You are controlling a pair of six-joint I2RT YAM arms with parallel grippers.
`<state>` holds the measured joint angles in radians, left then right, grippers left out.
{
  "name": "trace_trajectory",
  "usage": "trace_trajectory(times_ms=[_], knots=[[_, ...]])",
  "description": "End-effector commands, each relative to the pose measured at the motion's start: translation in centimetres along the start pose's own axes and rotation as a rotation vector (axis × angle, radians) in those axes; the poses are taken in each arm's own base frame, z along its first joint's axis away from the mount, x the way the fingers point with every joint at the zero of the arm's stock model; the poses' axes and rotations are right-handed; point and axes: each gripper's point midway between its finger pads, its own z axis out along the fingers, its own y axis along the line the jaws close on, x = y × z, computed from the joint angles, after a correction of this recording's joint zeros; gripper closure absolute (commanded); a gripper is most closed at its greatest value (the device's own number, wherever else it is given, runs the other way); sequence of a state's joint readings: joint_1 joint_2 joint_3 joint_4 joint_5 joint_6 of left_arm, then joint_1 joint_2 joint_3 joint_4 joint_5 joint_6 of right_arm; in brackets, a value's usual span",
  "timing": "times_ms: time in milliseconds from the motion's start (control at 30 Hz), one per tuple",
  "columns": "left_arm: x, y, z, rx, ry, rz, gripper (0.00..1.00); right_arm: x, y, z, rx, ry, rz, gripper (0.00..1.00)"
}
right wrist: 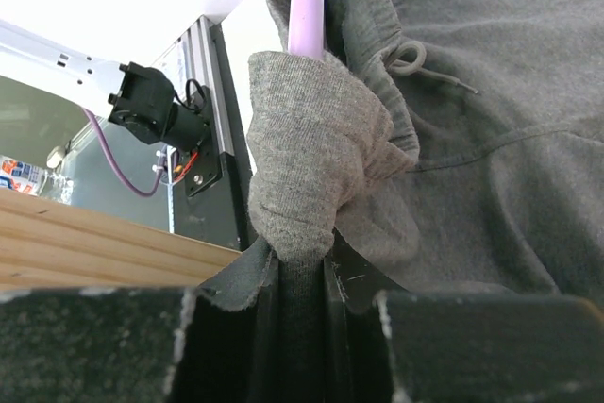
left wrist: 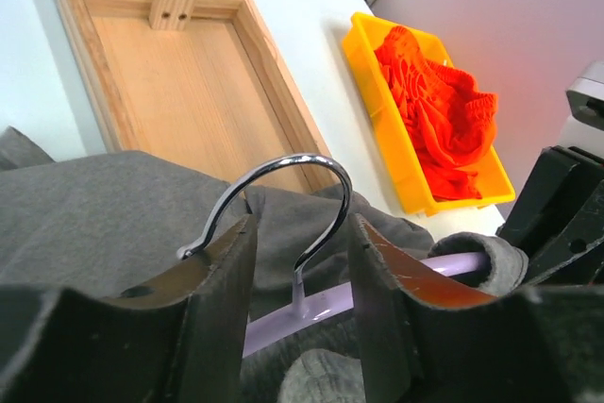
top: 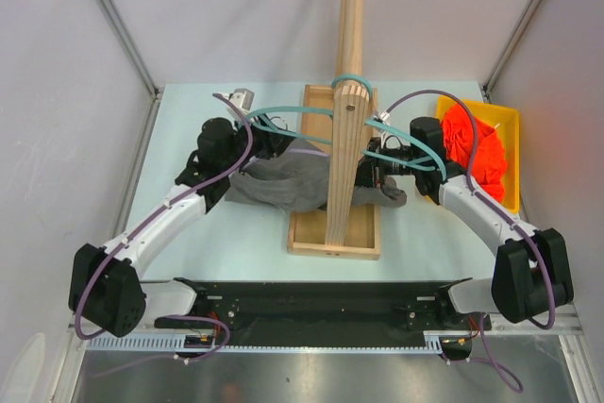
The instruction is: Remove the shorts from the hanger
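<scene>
**Risk: a loose hold at 1 end**

The grey shorts (top: 283, 186) lie across the wooden tray (top: 335, 238), threaded on a lilac hanger (right wrist: 307, 7). The orange pair (top: 477, 148) sits in the yellow bin (top: 500, 112). My right gripper (right wrist: 302, 280) is clenched on a waistband fold. My left gripper (left wrist: 302, 233) straddles the chrome hook (left wrist: 293, 160), unclamped. If that hook slips, I would drag hanger and shorts together.

Lab test cell, white panel walls (top: 236, 7), aluminium frame posts (top: 118, 25)
</scene>
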<state>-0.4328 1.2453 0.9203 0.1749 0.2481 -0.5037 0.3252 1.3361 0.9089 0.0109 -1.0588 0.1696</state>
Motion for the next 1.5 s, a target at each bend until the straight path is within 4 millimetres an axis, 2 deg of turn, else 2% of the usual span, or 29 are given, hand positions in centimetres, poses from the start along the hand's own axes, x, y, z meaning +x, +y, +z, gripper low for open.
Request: trace_trajectory(times_ms=[0, 33, 133, 167, 200, 233, 300, 333, 433, 600, 733, 900, 1100, 1200, 1233, 1333, 1467], knots=[[-0.3, -0.5, 0.4, 0.04, -0.027, -0.02, 0.55, -0.9, 1.7, 0.7, -0.091, -0.009, -0.055, 1.0], [-0.1, -0.5, 0.5, 0.044, -0.021, -0.026, 0.56, -1.0, 1.6, 0.7, -0.086, -0.012, -0.051, 1.0], [0.1, -0.9, 1.0, 0.072, -0.007, -0.035, 0.7, -1.1, 1.1, 0.8, -0.06, -0.021, -0.038, 0.99], [0.1, -1.0, 1.1, 0.075, -0.007, -0.031, 0.86, -1.0, 0.7, 0.9, -0.033, -0.02, -0.019, 0.85], [0.0, -0.9, 1.3, 0.064, -0.001, -0.013, 0.95, -1.3, -0.2, 0.8, 0.032, -0.035, -0.006, 0.77], [0.0, -1.1, 1.4, 0.042, -0.009, 0.004, 1.0, -1.1, -0.4, 0.8, 0.051, -0.036, 0.002, 0.6], [-0.2, -1.3, 1.6, 0.023, -0.011, 0.043, 1.0, -1.3, -1.1, 0.5, 0.1, -0.048, 0.01, 0.33], [0.2, -1.5, 1.8, 0.013, -0.006, 0.05, 0.99, -1.3, -1.3, 0.5, 0.111, -0.052, 0.014, 0.3], [0.7, -2.1, 2.2, 0.006, 0.0, 0.056, 1.0, -1.7, -1.9, 0.2, 0.14, -0.074, 0.04, 0.28], [1.3, -2.8, 2.6, 0.039, 0.006, 0.047, 1.0, -3.1, -3.6, -0.3, 0.224, -0.137, 0.065, 0.27], [1.9, -3.9, 2.7, 0.092, 0.02, 0.052, 1.0, -4.5, -4.0, -0.7, 0.247, -0.187, 0.032, 0.26], [2.2, -5.2, 2.7, 0.167, 0.022, 0.049, 1.0, -4.8, -4.7, -0.8, 0.259, -0.198, 0.026, 0.27], [3.0, -5.7, 3.1, 0.207, 0.06, 0.046, 1.0, -4.9, -5.3, -1.0, 0.282, -0.202, 0.022, 0.35], [3.3, -5.6, 3.1, 0.208, 0.075, 0.044, 1.0, -5.2, -5.6, -1.6, 0.294, -0.217, 0.04, 0.43], [3.4, -5.6, 3.1, 0.206, 0.077, 0.043, 1.0, -5.3, -5.7, -1.9, 0.298, -0.221, 0.042, 0.51], [3.3, -5.8, 3.0, 0.213, 0.072, 0.036, 1.0, -5.2, -5.8, -2.3, 0.306, -0.22, 0.041, 0.65], [3.1, -5.9, 2.9, 0.216, 0.065, 0.027, 1.0, -4.5, -5.6, -2.3, 0.298, -0.193, 0.041, 0.78]])
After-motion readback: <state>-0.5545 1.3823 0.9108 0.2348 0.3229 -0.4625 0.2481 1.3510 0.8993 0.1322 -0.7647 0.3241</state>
